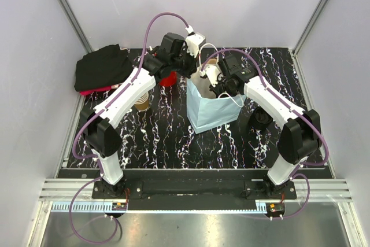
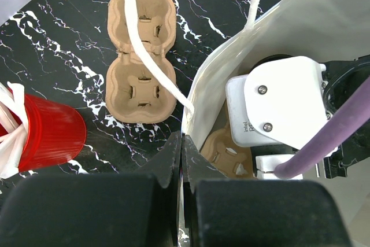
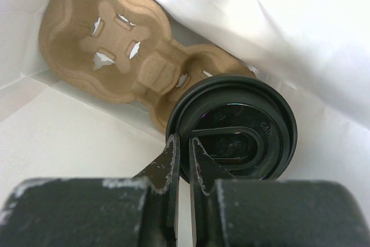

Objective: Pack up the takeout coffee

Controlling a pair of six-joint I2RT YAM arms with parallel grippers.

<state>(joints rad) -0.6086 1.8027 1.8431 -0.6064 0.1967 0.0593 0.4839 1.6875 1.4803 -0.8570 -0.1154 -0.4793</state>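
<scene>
The light-blue paper bag (image 1: 211, 114) stands open mid-table. My left gripper (image 2: 182, 138) is shut on the bag's far rim (image 2: 193, 93), holding the mouth open; it sits at the bag's back left corner (image 1: 193, 69). My right gripper (image 3: 184, 140) reaches down inside the bag (image 1: 215, 85). It is shut on the rim of the black lid (image 3: 237, 131) of the takeout coffee; the cup body under the lid is hidden. The lidded cup hangs over one end of a brown pulp carrier (image 3: 110, 39) lying on the bag's white floor (image 3: 69, 143).
A second pulp carrier (image 2: 140, 56) lies on the black marble table behind the bag. A red cup of white utensils (image 2: 49, 134) stands nearby. A stack of tan paper cups (image 1: 141, 102) stands by my left arm. A black cloth (image 1: 104, 67) lies back left. Grey walls enclose the table.
</scene>
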